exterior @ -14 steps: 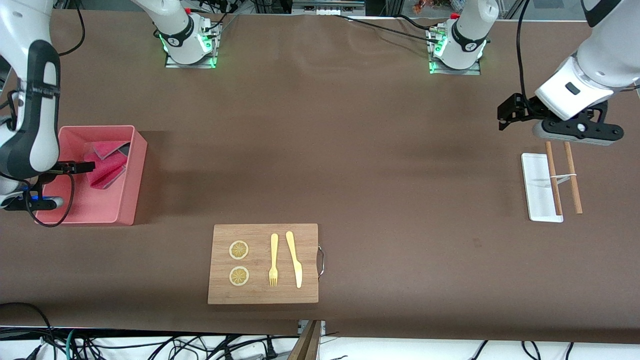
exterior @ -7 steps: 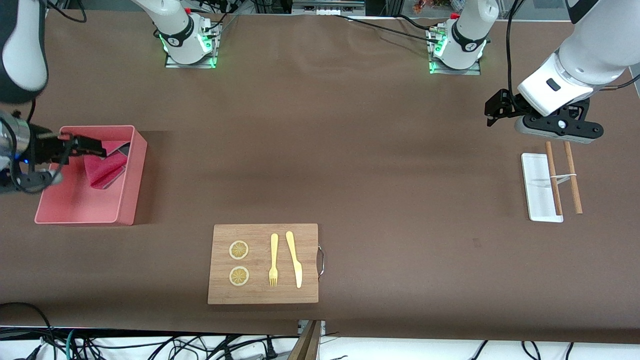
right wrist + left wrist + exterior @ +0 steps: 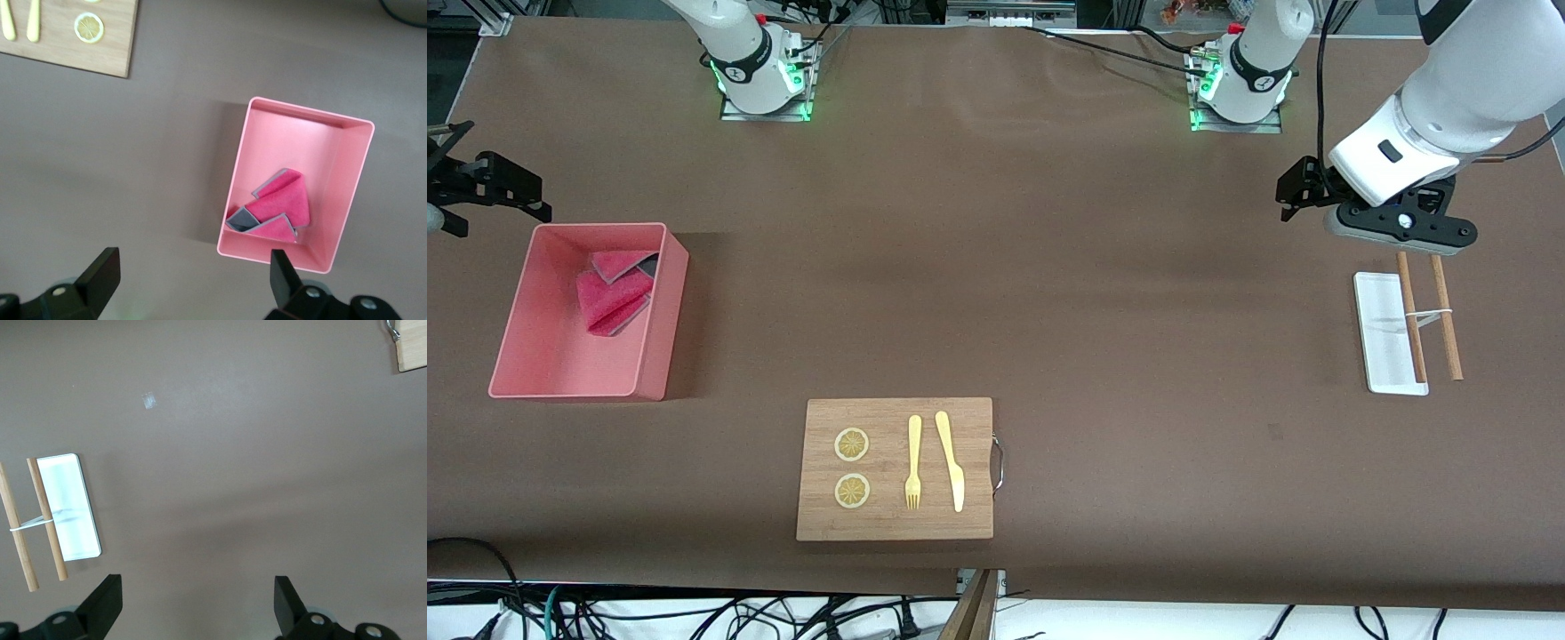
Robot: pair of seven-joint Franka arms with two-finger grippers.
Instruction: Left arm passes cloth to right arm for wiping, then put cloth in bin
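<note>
Brown-covered table (image 3: 1049, 293), seen from the front: crumpled crimson-pink and grey cloth (image 3: 612, 292) inside pink open-top plastic bin (image 3: 660, 338) at the right arm's end.
Left wrist view: left gripper (image 3: 195, 608) spread wide, empty, over bare tabletop near flat white tray (image 3: 67, 505). Right wrist view: right gripper (image 3: 189, 280) spread wide, empty, above bin (image 3: 353, 167) and cloth (image 3: 280, 208). No readable writing.

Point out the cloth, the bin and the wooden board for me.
cloth (image 3: 612, 298), front view, on its pink upper face.
bin (image 3: 562, 364), front view, on its bare floor.
wooden board (image 3: 894, 520), front view, on bare wood near its front edge.
</note>
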